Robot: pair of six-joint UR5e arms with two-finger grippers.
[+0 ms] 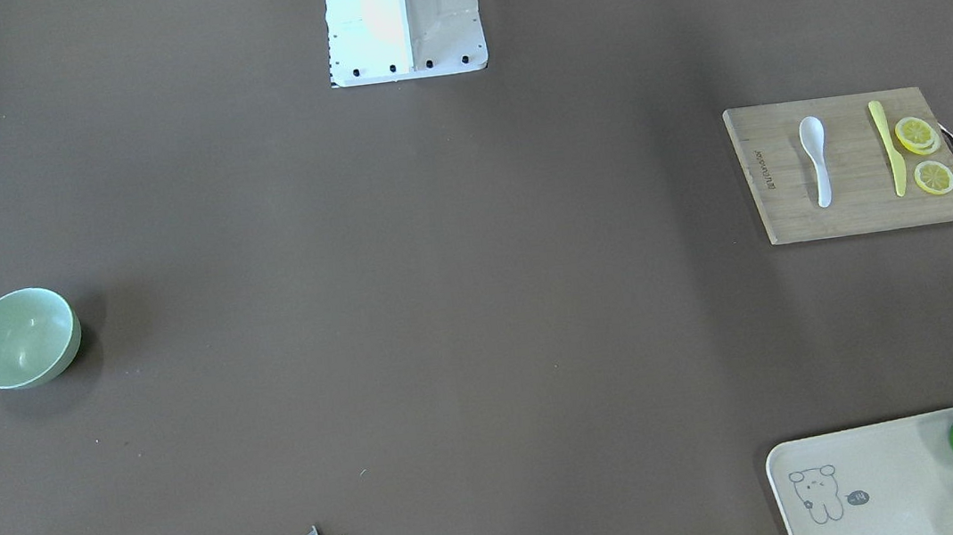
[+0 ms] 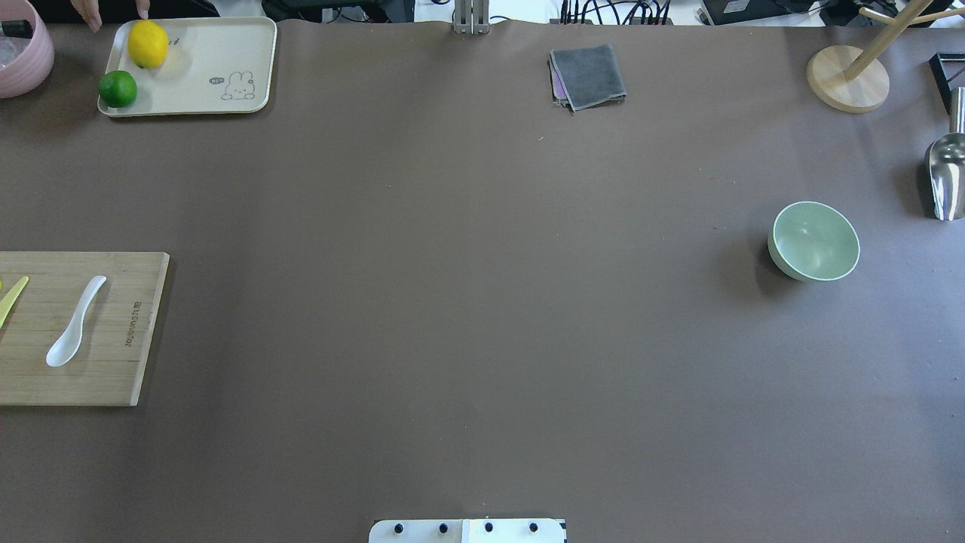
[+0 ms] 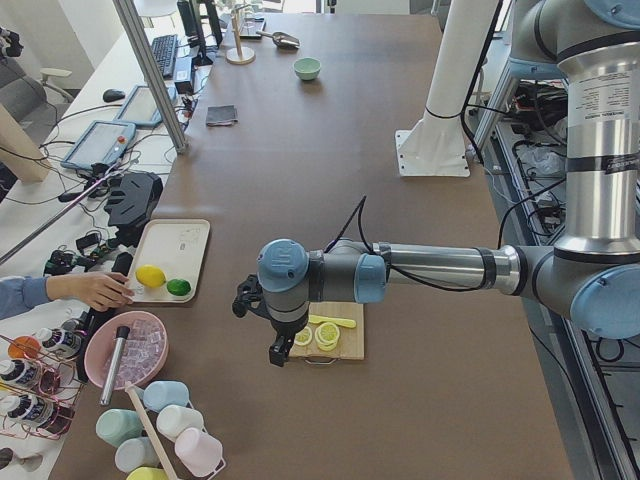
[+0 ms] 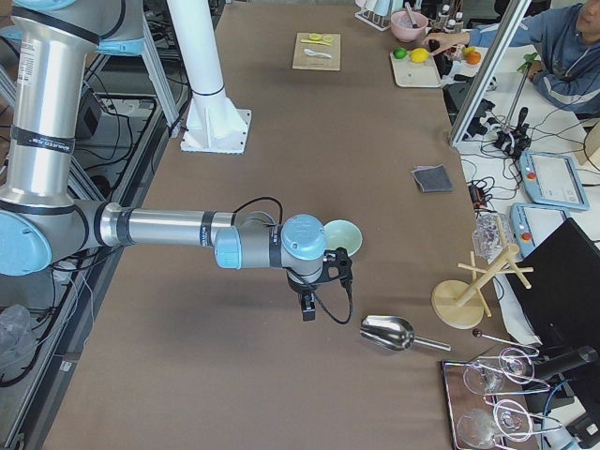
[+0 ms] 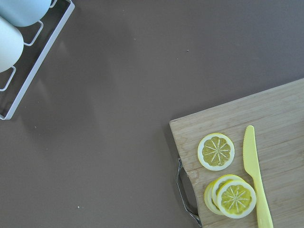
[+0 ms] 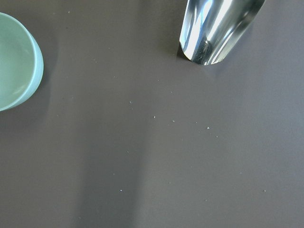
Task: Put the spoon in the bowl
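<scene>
fingers of the left gripper point(image 3: 279, 352) and of the right gripper point(image 4: 306, 307) are showing only in the two side views, so it cannot be told whether they are released or clenched. the spoon point(image 2: 75, 323) is lying free, so neither pair is grasping it. it is resting on the cutting board point(image 2: 113, 381) at the table's left end, scoop toward the robot and handle pointing away. a yellow knife point(image 1: 887, 149) and lemon slices point(image 1: 919, 136) are lying further left on the same board. the bowl point(image 2: 814, 240) is standing upright at the right end, well apart from the spoon.

step in hand, as judged: the opening reach, with the pick-up not yet begun. the left gripper is hanging over the board's left, handle end. its wrist camera is taking in the slices and knife but not the spoon. the next move is calling for a shift rightward past the knife, then a descent astride the spoon's handle.

room for moving: nothing is showing on the table between board and bowl in the overhead view. the tray point(image 2: 203, 53) and the folded cloth point(image 2: 588, 75) are lying along the far edge. a steel scoop point(image 6: 218, 28) is lying near the bowl's right, with the right gripper hovering between them. the bowl is sitting on the right arm's side, so a long reach or a hand-over is looking likely.
</scene>
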